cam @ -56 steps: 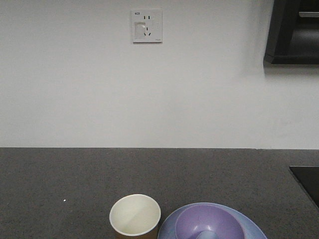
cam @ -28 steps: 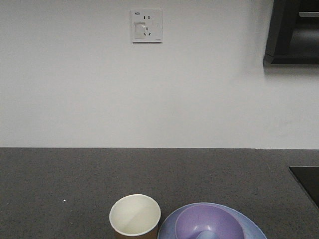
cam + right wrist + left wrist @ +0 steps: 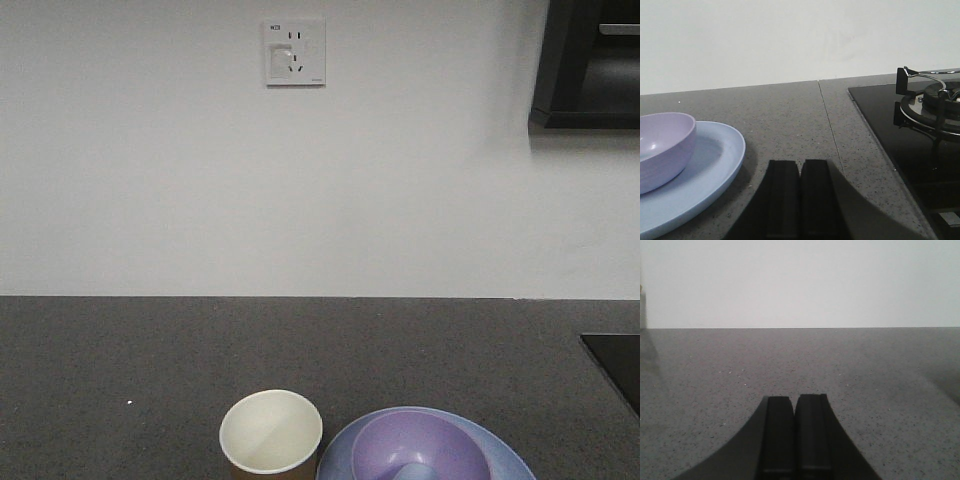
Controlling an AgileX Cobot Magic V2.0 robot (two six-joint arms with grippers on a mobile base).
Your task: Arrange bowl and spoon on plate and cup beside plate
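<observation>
Speckled dark grey stone surface (image 3: pixel 200 350) filled the lower part of the front view, running back to a plain white wall with a white power socket (image 3: pixel 294 52) high on it. At the near edge stood the small handleless paper-like cup (image 3: pixel 270 432), cream-white inside and brown outside, upright and just beside the round pale blue plate (image 3: pixel 345 450) on its left. The shallow lilac plastic-like bowl (image 3: pixel 420 445) sat on the plate, and the pale blue-white spoon (image 3: pixel 412 471) showed inside the bowl, cut off by the frame's lower edge. A black panel edged in at the far right.

From the left wrist view, the left claw (image 3: pixel 794 402) had its two dark fingers pressed together with nothing between them, above bare speckled surface and facing the white wall.

From the right wrist view, the right claw (image 3: pixel 800 166) likewise had its fingers together and held nothing. To its left lay the plate (image 3: pixel 715 165) with the bowl (image 3: pixel 662 147) resting on it, apart from the claw. To its right sat a black glass hob (image 3: pixel 880 130) with a metal burner grate (image 3: pixel 930 107).
</observation>
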